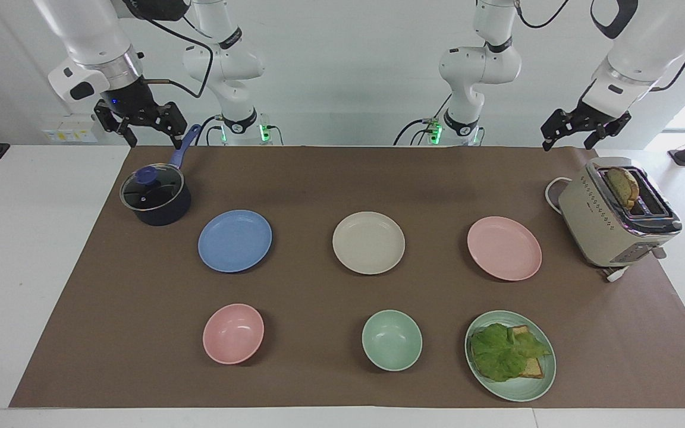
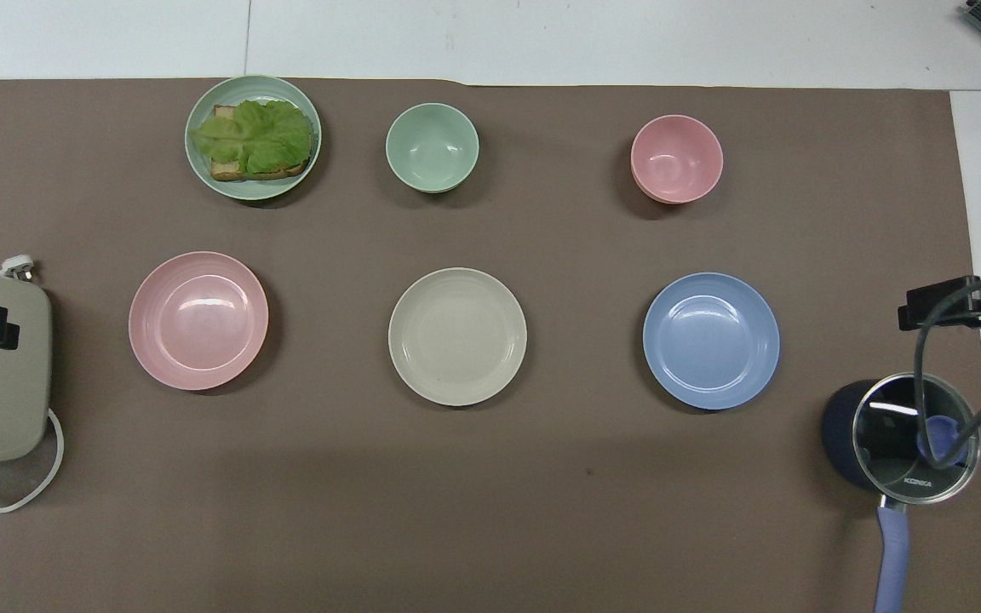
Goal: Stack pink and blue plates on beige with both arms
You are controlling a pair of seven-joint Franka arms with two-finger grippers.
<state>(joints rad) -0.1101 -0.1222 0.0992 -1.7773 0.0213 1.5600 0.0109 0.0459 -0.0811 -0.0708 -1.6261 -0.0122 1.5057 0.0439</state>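
Three shallow round matte plates sit in a row across the middle of your brown table mat point(image 1: 319, 178): medium blue plate point(image 1: 235, 241) toward the right arm's end, cream-beige plate point(image 1: 368, 242) between, pale pink plate point(image 1: 504, 248) toward the left arm's end. Both black two-finger grippers hang raised at the mat's robot-side corners, fingers spread wide, holding nothing: the right gripper point(image 1: 139, 126) above a dark lidded saucepan point(image 1: 156, 195), the left gripper point(image 1: 577, 128) by a beige toaster point(image 1: 616, 214). Bring each down onto its nearest plate's rim, gripping the edge, I'd judge. Also present: two small bowls, one green plate.
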